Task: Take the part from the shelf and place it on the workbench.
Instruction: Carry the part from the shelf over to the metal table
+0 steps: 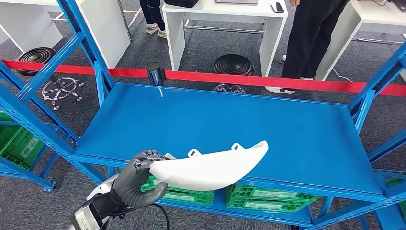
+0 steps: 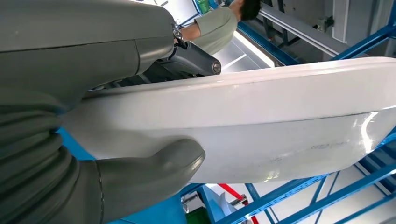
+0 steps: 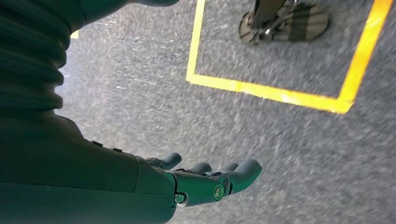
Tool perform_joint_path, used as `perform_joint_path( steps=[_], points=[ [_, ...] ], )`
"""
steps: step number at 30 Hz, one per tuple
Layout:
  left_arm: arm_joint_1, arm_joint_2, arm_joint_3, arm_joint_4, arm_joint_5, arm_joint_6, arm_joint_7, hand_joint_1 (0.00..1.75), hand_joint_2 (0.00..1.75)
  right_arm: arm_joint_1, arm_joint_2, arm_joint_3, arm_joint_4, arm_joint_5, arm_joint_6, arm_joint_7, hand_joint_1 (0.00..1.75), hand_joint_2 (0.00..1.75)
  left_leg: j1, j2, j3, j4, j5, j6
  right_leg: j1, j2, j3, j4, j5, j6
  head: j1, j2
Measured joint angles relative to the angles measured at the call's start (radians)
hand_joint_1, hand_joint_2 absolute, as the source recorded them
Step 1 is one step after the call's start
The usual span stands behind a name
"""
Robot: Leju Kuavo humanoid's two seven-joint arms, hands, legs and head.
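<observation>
Left hand (image 1: 136, 182) grips one white part (image 1: 210, 167).

Grey carpet floor (image 1: 201, 52) with yellow tape lines (image 3: 275, 91); white desks (image 1: 225, 19) beyond a red barrier tape (image 1: 268, 80) (two black stools (image 1: 233, 63) nearby).

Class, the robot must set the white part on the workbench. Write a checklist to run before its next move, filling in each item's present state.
1. Left hand grips the white part: ok.
2. Thumb pressed against the part: ok.
3. Part lifted off the blue shelf: ok.
4. Right hand free, fingers apart: ok.
5. Workbench location in view: cannot tell.
6. Person stands behind the red tape: ok.
</observation>
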Motion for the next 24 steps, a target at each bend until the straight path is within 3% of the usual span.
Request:
perform_joint_path(
  steps=[4, 7, 9, 11, 12, 13, 14, 16, 18, 21, 23, 24],
  points=[
    [-0.005, 0.008, -0.008, -0.009, 0.011, -0.001, 0.0, 1.75, 1.75, 0.001, 0.0, 0.0, 0.0, 0.003, -0.053, 0.024, 0.0, 1.75, -0.007, 0.0, -0.001, 0.003, -0.002, 0.011, -0.007, 0.0, 0.002, -0.004, 0.002, 0.01, 0.0, 0.0],
    [-0.009, 0.012, -0.015, -0.016, 0.012, 0.005, 0.0, 1.75, 1.75, 0.0, -0.003, -0.002, -0.001, 0.003, -0.108, 0.034, 0.0, 1.75, -0.003, 0.003, 0.014, -0.021, 0.01, 0.028, -0.007, -0.001, 0.002, 0.005, -0.006, 0.02, 0.002, 0.0],
    [-0.011, 0.012, -0.021, -0.018, 0.012, 0.008, -0.001, 1.75, 1.75, 0.0, -0.006, -0.003, -0.001, 0.004, -0.125, 0.037, 0.0, 1.75, 0.001, 0.006, 0.024, -0.037, 0.019, 0.036, -0.007, -0.003, -0.039, 0.09, -0.05, 0.023, 0.009, 0.0],
    [-0.011, 0.013, -0.024, -0.016, 0.013, 0.01, -0.001, 1.75, 1.75, 0.002, -0.009, -0.005, -0.001, 0.005, -0.129, 0.039, 0.0, 1.75, 0.002, 0.007, 0.025, -0.039, 0.019, 0.037, -0.006, -0.004, -0.108, 0.216, -0.099, 0.026, 0.015, 0.0],
    [-0.011, 0.014, -0.025, -0.016, 0.013, 0.011, -0.001, 1.75, 1.75, 0.003, -0.011, -0.006, -0.001, 0.006, -0.129, 0.04, 0.0, 1.75, 0.003, 0.007, 0.025, -0.038, 0.017, 0.036, -0.008, -0.004, -0.131, 0.251, -0.102, 0.028, 0.017, 0.0],
    [-0.011, 0.014, -0.025, -0.015, 0.013, 0.013, -0.001, 1.75, 1.75, 0.004, -0.011, -0.008, -0.001, 0.007, -0.129, 0.041, 0.0, 1.75, 0.005, 0.007, 0.026, -0.036, 0.015, 0.033, -0.009, -0.004, -0.136, 0.249, -0.086, 0.031, 0.018, 0.0],
    [-0.011, 0.014, -0.025, -0.015, 0.013, 0.014, -0.001, 1.75, 1.75, 0.004, -0.012, -0.009, -0.001, 0.008, -0.129, 0.043, 0.0, 1.75, 0.008, 0.006, 0.026, -0.032, 0.012, 0.028, -0.012, -0.004, -0.121, 0.208, -0.053, 0.034, 0.019, 0.0],
    [-0.011, 0.014, -0.025, -0.015, 0.012, 0.015, -0.001, 1.75, 1.75, 0.003, -0.013, -0.013, -0.001, 0.008, -0.129, 0.05, 0.0, 1.75, 0.012, 0.004, 0.025, -0.019, 0.0, 0.013, -0.017, -0.003, -0.065, 0.082, 0.009, 0.039, 0.024, 0.0],
    [-0.011, 0.014, -0.026, -0.016, 0.012, 0.014, -0.001, 1.75, 1.75, 0.002, -0.013, -0.017, -0.001, 0.008, -0.13, 0.056, 0.0, 1.75, 0.01, 0.001, 0.022, -0.009, -0.009, -0.004, -0.016, 0.002, -0.037, 0.021, 0.022, 0.026, 0.027, 0.0],
    [-0.012, 0.014, -0.027, -0.016, 0.012, 0.011, -0.002, 1.75, 1.75, 0.002, -0.013, -0.021, 0.0, 0.006, -0.131, 0.065, 0.0, 1.75, 0.013, -0.001, 0.027, -0.015, -0.011, -0.024, -0.011, 0.005, -0.039, 0.023, 0.016, -0.006, 0.021, 0.0],
    [-0.014, 0.015, -0.028, -0.015, 0.012, 0.003, -0.002, 1.75, 1.75, 0.002, -0.014, -0.023, 0.0, 0.006, -0.131, 0.071, 0.0, 1.75, 0.015, 0.004, 0.012, 0.024, -0.04, -0.028, -0.011, 0.003, -0.038, 0.021, 0.019, -0.022, 0.014, 0.0],
    [-0.014, 0.015, -0.028, -0.013, 0.012, -0.002, -0.002, 1.75, 1.75, 0.002, -0.014, -0.024, 0.0, 0.006, -0.131, 0.073, 0.0, 1.75, 0.014, 0.006, -0.011, 0.076, -0.07, -0.027, -0.009, 0.001, -0.038, 0.021, 0.021, -0.027, 0.008, 0.0]
  ],
)
